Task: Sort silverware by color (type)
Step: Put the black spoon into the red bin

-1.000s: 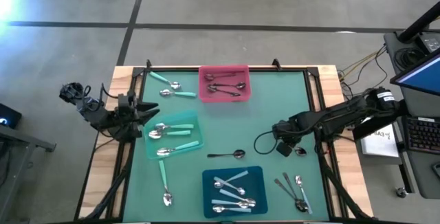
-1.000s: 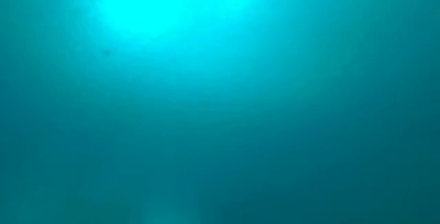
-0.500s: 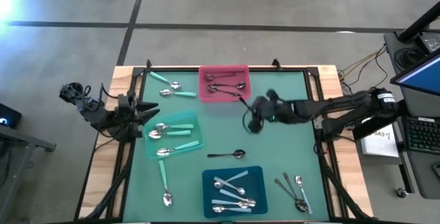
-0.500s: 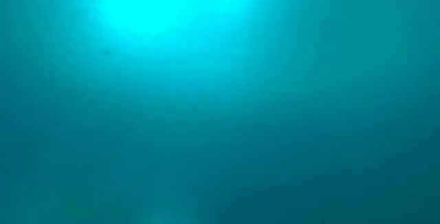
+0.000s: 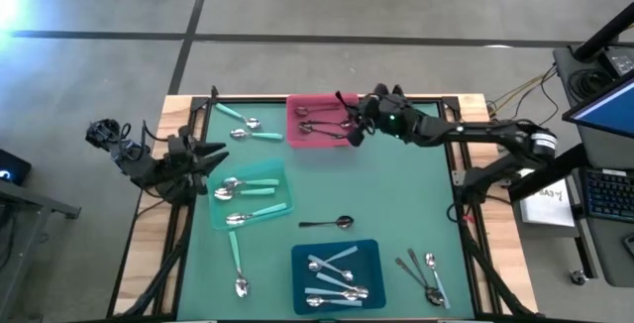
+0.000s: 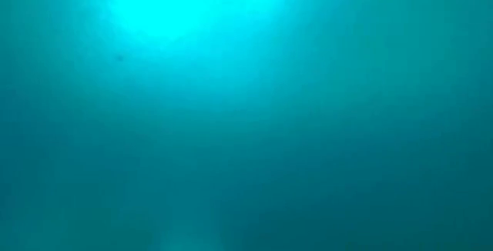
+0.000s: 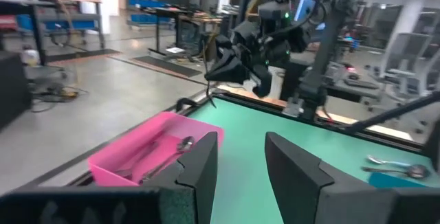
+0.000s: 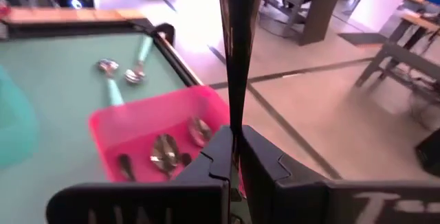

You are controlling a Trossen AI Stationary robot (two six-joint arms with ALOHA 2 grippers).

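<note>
While the high view lays out the whole worktop [image 5: 396, 204], the right wrist view shows the grip: the right tool [image 8: 236, 157] is closed tight on a dark spoon [image 8: 236, 52], whose handle stands up between the fingers. From above, that tool [image 5: 355, 125] hangs at the right edge of the pink tray [image 5: 297, 105], which sits against the far rim and holds several dark spoons. The left wrist view shows the same tool [image 7: 230, 69] raised above the tray's [image 7: 127, 157] far corner, clear of its wall.

The left tool [image 5: 213, 157] waits at the left rim beside the mint tray [image 5: 280, 174], fingers [image 7: 199, 172] parted with nothing between them.

Mint-handled spoons lie in the mint tray, two more [image 5: 243, 125] near the far left corner and one [image 5: 236, 262] toward the near left. Blue-handled spoons fill the blue tray [image 5: 371, 254] at the near edge. One dark spoon [image 5: 329, 223] lies alone mid-worktop, and three spoons [image 5: 424, 275] lie at the near right corner.

Bare mat spreads across the right half and centre. The low view gives only a teal glow.
</note>
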